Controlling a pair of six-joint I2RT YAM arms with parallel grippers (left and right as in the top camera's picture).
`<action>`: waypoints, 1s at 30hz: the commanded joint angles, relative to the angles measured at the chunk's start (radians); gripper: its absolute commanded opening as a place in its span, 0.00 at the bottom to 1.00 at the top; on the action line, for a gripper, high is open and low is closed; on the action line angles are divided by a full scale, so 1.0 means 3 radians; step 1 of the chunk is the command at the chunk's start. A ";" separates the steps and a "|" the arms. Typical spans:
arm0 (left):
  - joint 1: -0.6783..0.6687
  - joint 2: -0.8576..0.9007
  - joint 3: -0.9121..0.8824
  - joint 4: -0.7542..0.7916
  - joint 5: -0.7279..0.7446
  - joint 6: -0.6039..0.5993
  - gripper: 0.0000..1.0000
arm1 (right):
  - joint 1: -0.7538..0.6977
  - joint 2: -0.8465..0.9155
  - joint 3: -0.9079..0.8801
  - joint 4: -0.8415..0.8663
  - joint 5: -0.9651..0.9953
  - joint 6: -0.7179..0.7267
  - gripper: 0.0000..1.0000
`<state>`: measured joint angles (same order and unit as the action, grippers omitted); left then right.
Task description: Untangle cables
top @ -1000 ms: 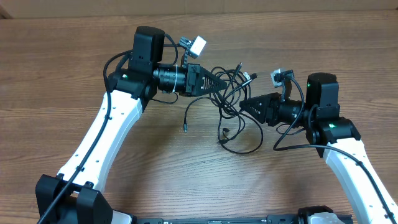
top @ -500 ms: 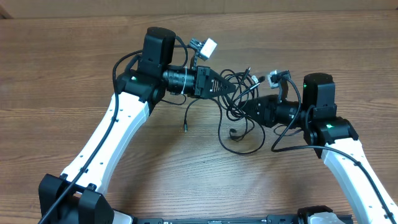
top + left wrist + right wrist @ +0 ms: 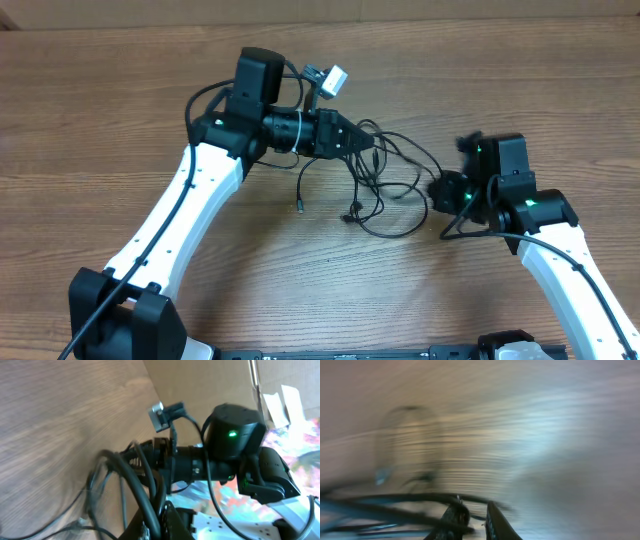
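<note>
Wooden worktop (image 3: pixel 120 110), overhead view read from its left edge across. The left arm reaches in from the near-left corner, and its left tool (image 3: pixel 362 143) is clenched on a strand at the left side of the cables (image 3: pixel 372 168). The left wrist view shows dark cords bunched over the closed fingers (image 3: pixel 159 519). The cables sit around the middle of the worktop between the two tools, a loose snarl of thin black loops. One plug end (image 3: pixel 299 207) hangs out toward the left, and a second plug (image 3: pixel 347 217) lies at the near side of the loops. One strand runs rightward from the snarl to the right tool (image 3: pixel 440 190). Right wrist view is heavily motion-blurred – its fingers (image 3: pixel 452 517) stand close together, with a dark cord (image 3: pixel 400 496) crossing at their tips – read as grasping that strand.
</note>
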<state>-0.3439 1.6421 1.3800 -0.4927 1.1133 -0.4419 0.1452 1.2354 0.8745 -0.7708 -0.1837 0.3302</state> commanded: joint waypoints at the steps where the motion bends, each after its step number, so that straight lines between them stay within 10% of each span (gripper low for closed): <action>1: 0.0181 -0.0112 0.0081 -0.0182 -0.0117 0.0395 0.04 | -0.0070 0.0055 -0.0081 -0.0098 0.1227 0.0310 0.12; 7: 0.0189 -0.0112 0.0081 -0.0750 -0.0600 0.0797 0.04 | -0.0070 0.0055 -0.0081 -0.0065 0.1447 0.0589 0.11; 15: 0.0188 -0.0113 0.0081 -0.0932 -0.0632 0.1033 0.04 | -0.0069 0.0055 -0.0081 0.0401 -0.0095 0.0008 0.47; 21: 0.0186 -0.0113 0.0081 -0.0601 -0.0005 0.1031 0.04 | -0.0069 0.0055 -0.0081 0.0674 -0.1595 -0.0683 0.52; 30: 0.0182 -0.0112 0.0081 -0.0337 0.0618 0.1027 0.04 | -0.0070 0.0055 -0.0081 0.1158 -0.1353 -0.0697 0.84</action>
<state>-0.2817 1.6367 1.3827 -0.5972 1.1984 -0.1528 0.1249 1.2530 0.8509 -0.4774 -0.6098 0.1444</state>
